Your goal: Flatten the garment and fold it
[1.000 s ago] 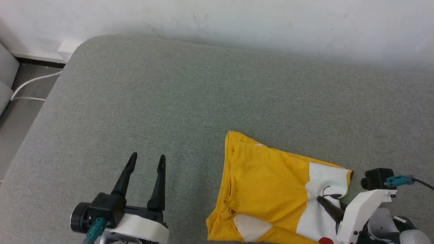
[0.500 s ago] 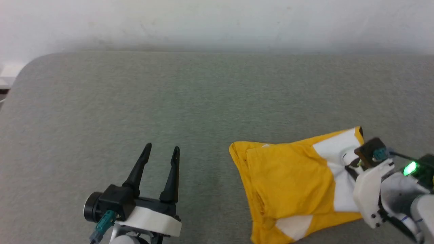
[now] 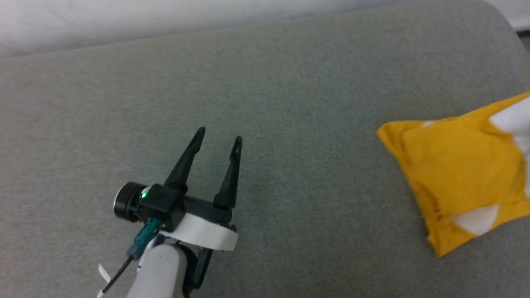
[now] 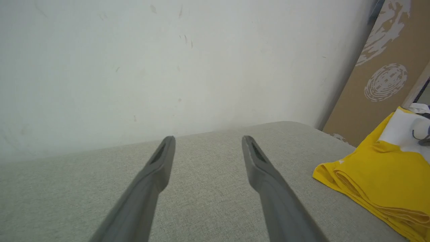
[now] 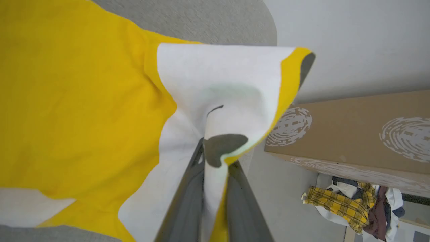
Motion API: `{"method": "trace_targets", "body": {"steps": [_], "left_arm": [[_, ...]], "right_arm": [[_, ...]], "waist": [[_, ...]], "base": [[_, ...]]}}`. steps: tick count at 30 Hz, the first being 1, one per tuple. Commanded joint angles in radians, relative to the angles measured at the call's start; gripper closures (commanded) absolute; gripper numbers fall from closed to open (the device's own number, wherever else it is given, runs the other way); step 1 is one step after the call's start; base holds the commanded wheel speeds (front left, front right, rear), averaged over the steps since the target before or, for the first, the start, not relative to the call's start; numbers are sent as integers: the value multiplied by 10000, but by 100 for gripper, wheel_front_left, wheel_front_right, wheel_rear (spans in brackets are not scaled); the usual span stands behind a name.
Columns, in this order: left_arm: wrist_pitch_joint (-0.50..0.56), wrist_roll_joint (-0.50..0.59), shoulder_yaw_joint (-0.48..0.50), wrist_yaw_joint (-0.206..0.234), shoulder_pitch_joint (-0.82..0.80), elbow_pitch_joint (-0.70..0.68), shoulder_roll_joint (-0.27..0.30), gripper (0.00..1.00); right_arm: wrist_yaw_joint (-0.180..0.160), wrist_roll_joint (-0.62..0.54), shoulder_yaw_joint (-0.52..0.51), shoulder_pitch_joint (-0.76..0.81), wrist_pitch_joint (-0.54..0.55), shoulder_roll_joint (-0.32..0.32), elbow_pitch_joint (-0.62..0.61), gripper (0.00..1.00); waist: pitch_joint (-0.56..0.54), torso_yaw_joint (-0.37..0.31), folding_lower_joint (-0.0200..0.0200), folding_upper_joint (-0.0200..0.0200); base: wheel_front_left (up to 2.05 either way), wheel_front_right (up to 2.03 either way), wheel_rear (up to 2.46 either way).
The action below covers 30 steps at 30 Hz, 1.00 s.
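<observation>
I have my right gripper pinched on a white patch of the T-shirt, bunched at the right end of the cushion, probably to pull it flat, while my left gripper hovers wide open, empty.

Got the left gripper spread wide, fingers angled up and a bit right in the head view, pale forearm coming in from the bottom edge. Over on the right wrist cam, got the right gripper pinched tight on a shirt fold, fingers nearly together.
</observation>
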Motion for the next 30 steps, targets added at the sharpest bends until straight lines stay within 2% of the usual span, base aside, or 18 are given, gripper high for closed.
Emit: {"method": "trace_targets", "body": {"steps": [1, 12, 19, 20, 21, 25, 30], "left_arm": [[-47, 78, -58, -79, -270, 19, 1, 0], [-47, 340, -372, -187, -970, 32, 6, 0], [-47, 370, -317, -211, -1140, 81, 6, 0], [-47, 364, -311, -213, -1150, 89, 6, 0], [-47, 348, -301, -214, -1154, 101, 5, 0], [-47, 244, -223, -218, -1032, 214, 4, 0], [-47, 113, -13, -198, -576, 368, 3, 0]], "right_arm": [[-23, -22, -250, -203, -310, -53, 393, 100], [-23, -712, -2302, -655, -2751, 492, 3726, 100], [-23, -1340, -3138, -844, -3244, 941, 5170, 100], [-23, -1404, -3202, -876, -3315, 982, 5286, 66], [-23, -1438, -3338, -926, -3390, 1033, 5423, 0], [-23, -1770, -3477, -1121, -3551, 1098, 5628, 0], [-23, -1853, -3035, -1484, -3284, 1275, 5138, 0]], "waist": [[1330, -778, -1, 0], [2610, -301, -1, 0], [2791, -23, -1, 0], [2765, 6, -1, 0], [2715, 28, -1, 0], [2288, 5, -1, 0], [1273, -195, -1, 0]], "base": [[0, 0, 0], [0, 0, 0], [0, 0, 0], [0, 0, 0], [0, 0, 0], [0, 0, 0], [0, 0, 0]]}}
